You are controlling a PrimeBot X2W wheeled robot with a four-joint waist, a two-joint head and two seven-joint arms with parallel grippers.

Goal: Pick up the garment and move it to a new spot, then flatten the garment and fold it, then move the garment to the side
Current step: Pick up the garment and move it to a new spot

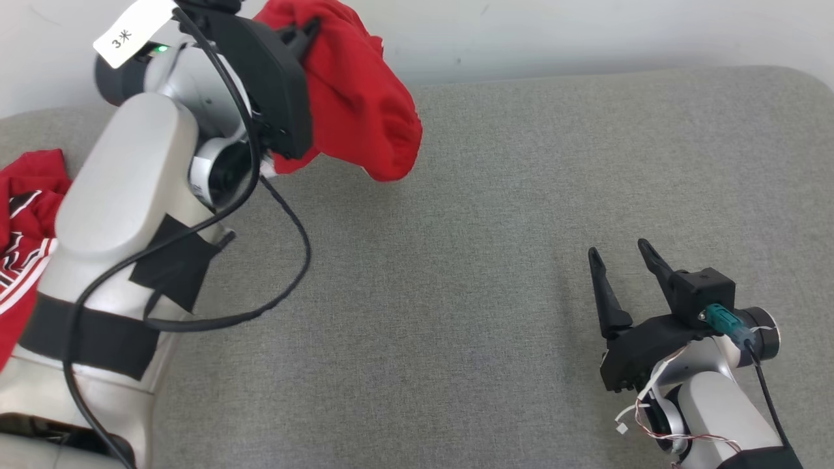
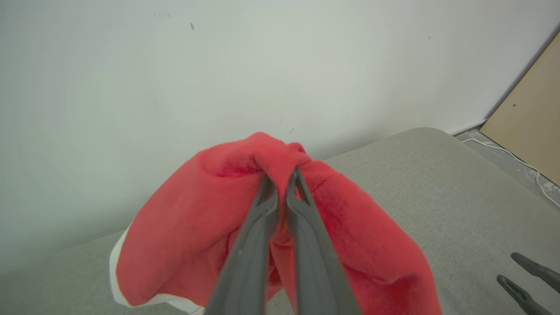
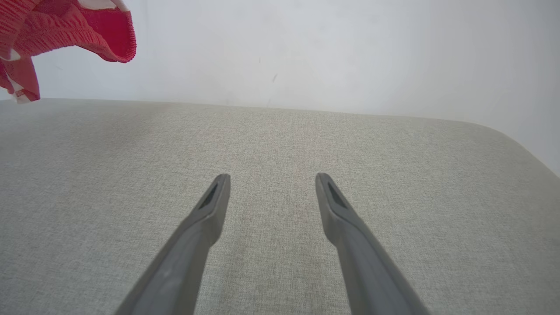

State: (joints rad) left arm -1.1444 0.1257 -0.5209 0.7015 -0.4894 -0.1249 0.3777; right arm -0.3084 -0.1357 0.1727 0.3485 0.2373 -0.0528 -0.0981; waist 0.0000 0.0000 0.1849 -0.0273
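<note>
The left pincer (image 2: 282, 176) is gripping a bunched fold of the red garment (image 2: 183, 227), its two dark fingers pressing almost together on the cloth. The garment is hanging in the air from that grip, above the far left part of the grey upholstered pad (image 1: 495, 215) and close to the white wall (image 2: 175, 65). In the head view, more red cloth with white stripes (image 1: 26, 221) is lying at the pad's left edge behind the left forearm (image 1: 117, 195); I cannot tell whether it is joined to the lifted part. The right pincer (image 1: 618, 247) is standing spread wide and holding nothing, hovering over bare pad at the near right, well apart from the garment.
</note>
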